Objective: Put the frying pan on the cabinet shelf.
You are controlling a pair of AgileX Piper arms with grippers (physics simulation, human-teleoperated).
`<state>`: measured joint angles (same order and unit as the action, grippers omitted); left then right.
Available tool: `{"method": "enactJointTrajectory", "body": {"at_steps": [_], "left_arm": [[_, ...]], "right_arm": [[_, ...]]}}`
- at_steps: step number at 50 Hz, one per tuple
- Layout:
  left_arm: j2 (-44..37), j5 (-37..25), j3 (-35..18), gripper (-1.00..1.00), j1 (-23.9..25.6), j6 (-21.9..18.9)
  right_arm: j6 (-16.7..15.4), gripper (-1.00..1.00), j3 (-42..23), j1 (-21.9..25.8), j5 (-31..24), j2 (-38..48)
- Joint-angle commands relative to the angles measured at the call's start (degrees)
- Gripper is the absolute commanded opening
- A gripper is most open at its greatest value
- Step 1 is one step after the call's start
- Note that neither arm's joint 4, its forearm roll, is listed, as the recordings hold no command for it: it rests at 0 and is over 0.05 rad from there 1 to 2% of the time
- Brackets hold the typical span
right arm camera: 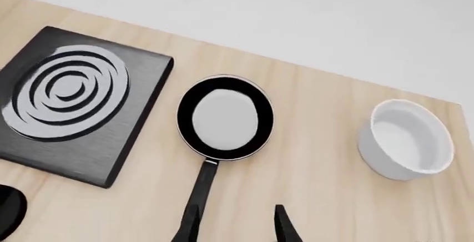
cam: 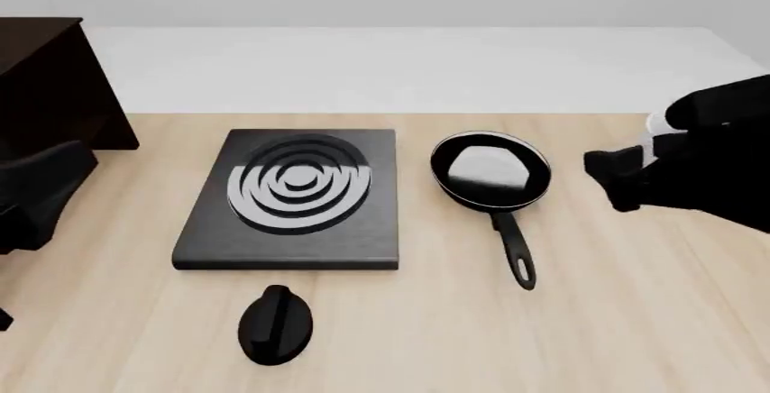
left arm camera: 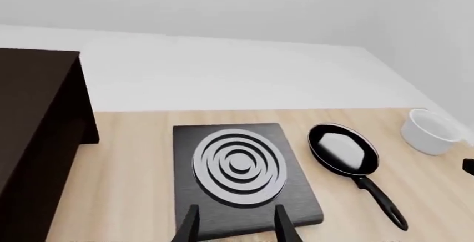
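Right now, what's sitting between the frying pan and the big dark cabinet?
The square black stove plate with grey rings lies between the frying pan and the cabinet. The front view shows it best; the rest of that stretch is bare wooden table.

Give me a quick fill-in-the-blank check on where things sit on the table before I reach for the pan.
1. In the front view, the frying pan lies on the table to the ____ of the stove plate.
2. The black knob sits nearer the camera than the ____.
3. The white bowl is ____.
4. The right gripper hovers to the right of the pan's ____, fingers apart.

Missing words: right; stove plate; empty; handle
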<state>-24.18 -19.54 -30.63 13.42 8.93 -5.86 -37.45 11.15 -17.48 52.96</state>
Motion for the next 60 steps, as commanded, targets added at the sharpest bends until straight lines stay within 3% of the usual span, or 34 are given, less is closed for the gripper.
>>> {"method": "enactJointTrajectory", "body": {"at_steps": [1, 15, 31, 60], "left_arm": [[-0.36, -0.98, -1.21, 1.00, 0.64, 0.32], [-1.07, -0.55, -0.92, 1.00, 1.09, 0.70], [-1.25, -0.16, 0.33, 1.00, 1.76, 1.02], [-0.82, 0.03, 1.27, 1.00, 1.27, 1.07]], "right_arm": [[0.17, 1.00, -0.41, 1.33, 1.69, 10.31], [-0.70, 1.00, -0.67, 1.43, 3.95, 17.44], [2.29, 1.00, -2.00, 4.19, 8.68, 24.17], [6.71, 1.00, 1.86, 6.97, 17.14, 33.50]]}}
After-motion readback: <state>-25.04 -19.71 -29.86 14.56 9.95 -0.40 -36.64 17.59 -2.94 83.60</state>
